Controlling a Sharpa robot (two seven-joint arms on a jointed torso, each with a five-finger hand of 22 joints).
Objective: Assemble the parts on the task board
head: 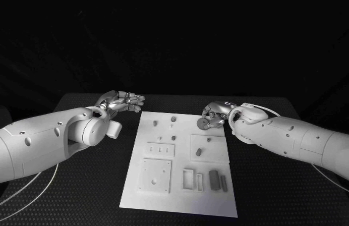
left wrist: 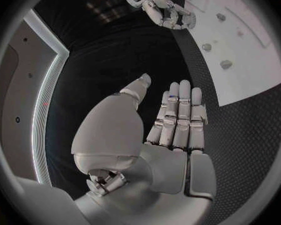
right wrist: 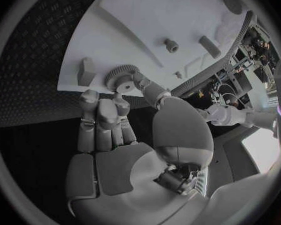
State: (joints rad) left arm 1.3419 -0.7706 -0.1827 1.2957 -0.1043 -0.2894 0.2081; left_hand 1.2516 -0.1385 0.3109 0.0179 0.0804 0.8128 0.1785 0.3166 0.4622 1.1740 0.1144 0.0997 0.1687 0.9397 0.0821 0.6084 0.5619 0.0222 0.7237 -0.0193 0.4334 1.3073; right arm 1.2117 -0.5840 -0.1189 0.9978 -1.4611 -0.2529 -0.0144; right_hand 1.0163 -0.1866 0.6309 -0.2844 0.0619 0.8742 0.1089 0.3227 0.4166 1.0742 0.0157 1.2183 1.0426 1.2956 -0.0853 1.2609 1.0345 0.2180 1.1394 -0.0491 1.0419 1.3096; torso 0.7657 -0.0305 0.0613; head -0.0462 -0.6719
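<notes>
The white task board lies in the middle of the black table. My right hand is down at the board's far right corner and pinches a small toothed gear between thumb and fingers. In the right wrist view the gear sits at the fingertips, by the board's edge. A short peg and an oblong part stand on the board beyond it. My left hand floats off the board's far left corner, holding nothing. Its fingers are stretched out side by side.
Several small grey parts lie on the board, among them an oval piece, a peg and two dark bars near the front right. Raised square plates sit at the front left. White cables run beside both arms.
</notes>
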